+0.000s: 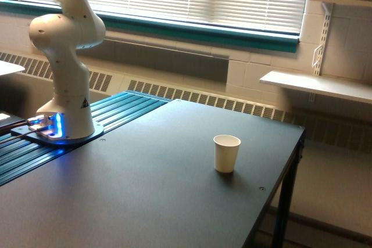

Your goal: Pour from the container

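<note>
The container is out of view, and so is my gripper. Only the arm's white base and lower links show, at the exterior view's left, rising out of the top of the frame. A small white paper cup stands upright on the dark table, toward the exterior view's right, well apart from the arm's base.
The arm's base glows blue and sits on a teal ribbed plate at the table's left. The table's right edge drops to the floor close beside the cup. A window with blinds, a radiator grille and wall shelves lie behind.
</note>
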You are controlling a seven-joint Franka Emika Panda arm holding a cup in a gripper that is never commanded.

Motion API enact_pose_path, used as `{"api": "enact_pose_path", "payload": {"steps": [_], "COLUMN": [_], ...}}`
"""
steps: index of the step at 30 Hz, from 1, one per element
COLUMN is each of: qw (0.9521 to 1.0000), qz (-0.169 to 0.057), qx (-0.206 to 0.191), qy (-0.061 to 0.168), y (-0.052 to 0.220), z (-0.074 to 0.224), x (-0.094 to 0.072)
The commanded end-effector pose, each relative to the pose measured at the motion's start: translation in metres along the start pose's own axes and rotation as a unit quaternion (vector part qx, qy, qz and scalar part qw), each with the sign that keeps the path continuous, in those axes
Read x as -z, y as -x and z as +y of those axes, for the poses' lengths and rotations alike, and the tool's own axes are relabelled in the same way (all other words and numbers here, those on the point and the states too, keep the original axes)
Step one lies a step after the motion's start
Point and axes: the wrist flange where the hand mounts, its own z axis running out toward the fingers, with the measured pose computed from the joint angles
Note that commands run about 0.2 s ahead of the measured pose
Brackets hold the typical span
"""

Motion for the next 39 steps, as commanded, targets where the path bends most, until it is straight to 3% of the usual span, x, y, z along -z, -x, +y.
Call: {"api": "enact_pose_path", "payload": {"steps": [1,2,5,8,16,20,30,39], "qw": [0.9969,0.9958,0.9953,0.9914,0.9865,0.9826,0.9638,0.9479], "qz": [-0.02,-0.027,-0.027,-0.05,-0.083,-0.109,-0.193,-0.26], "qx": [-0.026,-0.027,-0.036,-0.039,-0.048,-0.046,-0.041,-0.017], "qy": [0.072,0.083,0.086,0.114,0.132,0.144,0.179,0.183], "y": [0.006,0.01,0.014,0.03,0.059,0.075,0.128,0.178], "z": [0.036,0.04,0.042,0.052,0.069,0.076,0.086,0.08], "x": [-0.002,-0.004,-0.001,-0.007,-0.011,-0.022,-0.067,-0.101]}}
